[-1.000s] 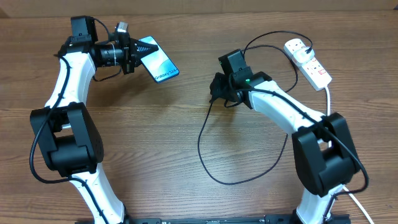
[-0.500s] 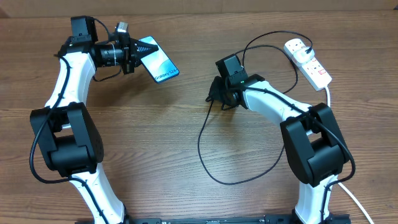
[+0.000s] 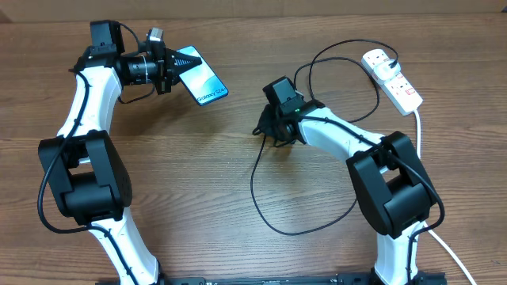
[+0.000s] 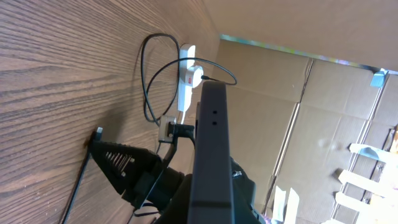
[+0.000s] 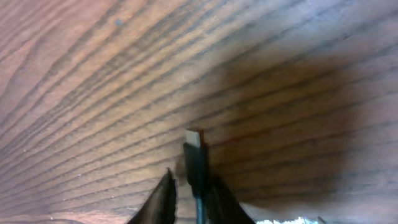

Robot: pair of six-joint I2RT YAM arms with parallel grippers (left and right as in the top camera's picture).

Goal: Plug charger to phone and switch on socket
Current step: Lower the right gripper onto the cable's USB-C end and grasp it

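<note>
**Right arm has drifted left with the jaws still closing around the cable end**

- Change: across the last second the right gripper (image 3: 266,127) has slid from centre-right toward the middle of the overhead frame, and its jaws have narrowed. The top of the cable loop has gone with it.
- Right wrist view: the charger (image 3: 261,198) runs up between the two fingertips (image 5: 163,198). Its connector (image 5: 194,138) pokes out beyond them, just above the wood. The jaws are drawn in close on the cable; they are still closing, not yet a grip.
- Left gripper (image 3: 168,70), upper left, has not moved. It is clamped on one end of the phone (image 3: 203,79), which is held off the table (image 3: 198,174) with its far end angled toward the centre.
- Meaning: pick-up of the cable end is still under way. The next step is likely carrying the connector to the phone's free end. The two are well apart.
- Socket (image 3: 393,77) lies at the upper right with the cable's other end reaching it. The switch state is too small to tell.
- Around: the white cord (image 3: 417,127) runs down from the socket behind the right arm. Cardboard (image 4: 323,99) stands beyond the table.
- In the way: nothing lies between connector and phone. Slack cable loops low over the centre of the table and may drag. The phone's port does not show in any view, so alignment can't be judged.
</note>
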